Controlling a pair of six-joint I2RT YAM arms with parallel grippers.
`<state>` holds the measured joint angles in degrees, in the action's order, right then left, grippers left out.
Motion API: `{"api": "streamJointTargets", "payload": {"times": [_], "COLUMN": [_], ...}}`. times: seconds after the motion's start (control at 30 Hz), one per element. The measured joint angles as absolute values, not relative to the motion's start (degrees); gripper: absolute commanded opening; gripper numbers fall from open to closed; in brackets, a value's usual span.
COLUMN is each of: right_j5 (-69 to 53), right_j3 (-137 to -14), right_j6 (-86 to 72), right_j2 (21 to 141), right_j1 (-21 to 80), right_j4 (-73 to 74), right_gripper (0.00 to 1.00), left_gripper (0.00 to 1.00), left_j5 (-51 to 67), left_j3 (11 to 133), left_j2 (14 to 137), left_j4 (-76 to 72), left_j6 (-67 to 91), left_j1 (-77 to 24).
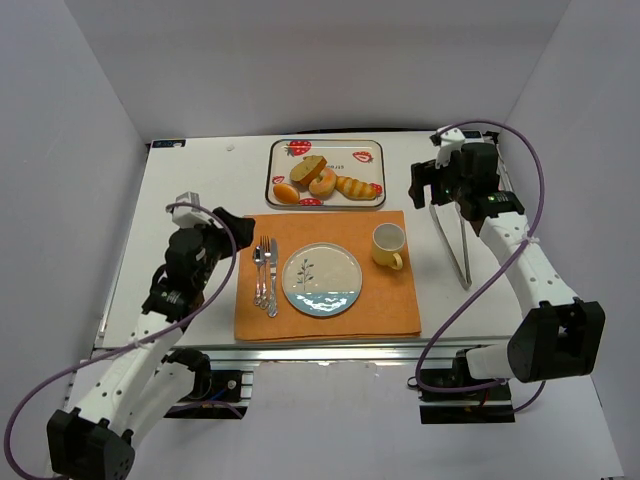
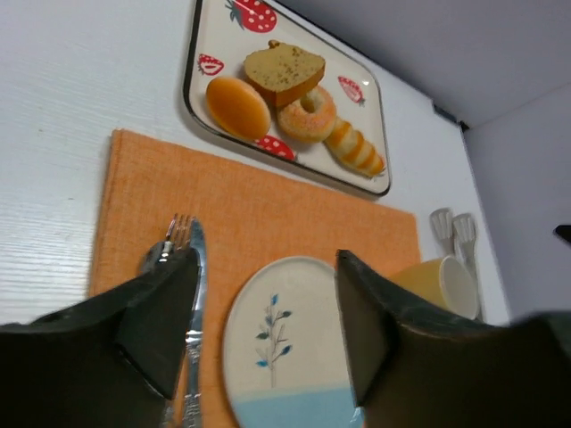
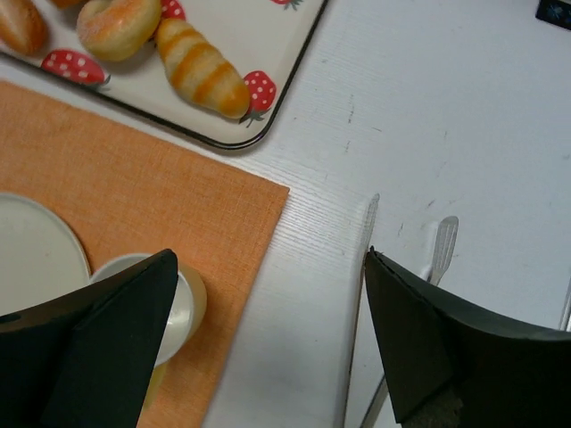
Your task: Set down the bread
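Note:
Several breads lie on a strawberry-print tray (image 1: 340, 150) at the back: a round bun (image 1: 286, 192), a brown slice (image 1: 308, 168), a doughnut (image 1: 322, 182) and a striped roll (image 1: 357, 187). A white and blue plate (image 1: 322, 280) sits bare on the orange placemat (image 1: 390, 310). My left gripper (image 1: 232, 236) hangs open over the mat's left edge; in its wrist view the open gripper (image 2: 268, 259) frames the plate (image 2: 285, 339). My right gripper (image 1: 428, 182) is open beside the tray's right end, empty (image 3: 269, 257), with the striped roll (image 3: 201, 71) ahead of it.
A yellow cup (image 1: 388, 245) stands on the mat's right side. A fork, knife and spoon (image 1: 265, 275) lie left of the plate. Metal tongs (image 1: 455, 245) lie on the white table right of the mat, under the right arm. White walls enclose the table.

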<state>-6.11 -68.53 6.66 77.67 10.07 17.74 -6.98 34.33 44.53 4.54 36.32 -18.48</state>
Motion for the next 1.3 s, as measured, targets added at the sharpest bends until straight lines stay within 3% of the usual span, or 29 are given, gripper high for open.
{"api": "streamJointTargets", "payload": {"times": [0.03, 0.07, 0.1, 0.13, 0.17, 0.2, 0.27, 0.3, 0.37, 0.4, 0.67, 1.0, 1.13, 1.23, 1.3], "right_j5": [-7.7, -9.3, -11.0, -12.9, -14.5, -16.7, -19.6, -21.3, -24.2, -25.5, -20.1, -8.8, -7.0, -6.9, -6.9], "right_j3": [-68.3, -67.8, -67.2, -66.5, -65.9, -64.8, -62.8, -62.0, -62.0, -62.0, -61.4, -53.1, -51.2, -50.1, -50.1], "right_j6": [9.5, 11.9, 14.6, 16.5, 17.4, 18.9, 19.5, 20.3, 21.3, 22.0, 22.7, 22.7, 22.0, 21.0, 20.6], "right_j2": [77.5, 77.1, 76.8, 76.4, 76.1, 75.7, 74.7, 74.3, 74.5, 74.8, 85.5, 90.2, 92.2, 93.4, 93.6], "right_j1": [9.9, 9.8, 9.6, 9.3, 8.8, 7.8, 5.3, 3.7, 0.7, -0.9, -9.1, -9.2, -9.2, -9.3, -9.3], "right_j4": [18.0, 18.3, 19.0, 19.8, 20.0, 19.9, 20.0, 20.4, 21.8, 22.7, 25.0, 19.4, 16.1, 14.9, 13.7], "right_gripper": [0.84, 0.65, 0.51, 0.32, 0.0, 0.0, 0.0, 0.24, 0.83, 0.89, 0.89, 0.85, 0.8, 0.71, 0.6], "left_gripper": [0.48, 0.12, 0.0, 0.0, 0.0, 0.0, 0.17, 0.42, 0.62, 0.69, 0.74, 0.75, 0.75, 0.75, 0.75], "left_j5": [-6.8, -6.6, -6.4, -6.3, -5.9, -5.6, -5.0, -4.6, -4.0, -3.8, -3.4, -3.4, -3.4, -3.5, -3.5], "left_j3": [33.1, 31.6, 30.5, 29.5, 28.8, 28.1, 26.9, 26.3, 25.1, 24.6, 21.2, 19.1, 19.1, 18.6, 18.4], "left_j2": [43.4, 41.8, 40.6, 39.5, 38.9, 38.4, 38.0, 37.8, 37.4, 37.1, 31.8, 30.3, 30.6, 30.8, 31.1], "left_j4": [4.3, 4.3, 4.4, 4.4, 4.3, 4.1, 3.6, 3.4, 3.1, 3.4, 5.0, 5.6, 5.5, 4.6, 4.5], "left_j6": [36.9, 38.0, 38.1, 38.7, 39.2, 39.7, 40.6, 41.0, 41.8, 42.2, 43.7, 44.6, 44.8, 45.2, 45.4], "left_j1": [-18.5, -18.5, -18.5, -18.5, -18.5, -18.5, -18.5, -18.5, -18.5, -18.5, -18.5, -18.5, -18.5, -18.5, -18.5]}}
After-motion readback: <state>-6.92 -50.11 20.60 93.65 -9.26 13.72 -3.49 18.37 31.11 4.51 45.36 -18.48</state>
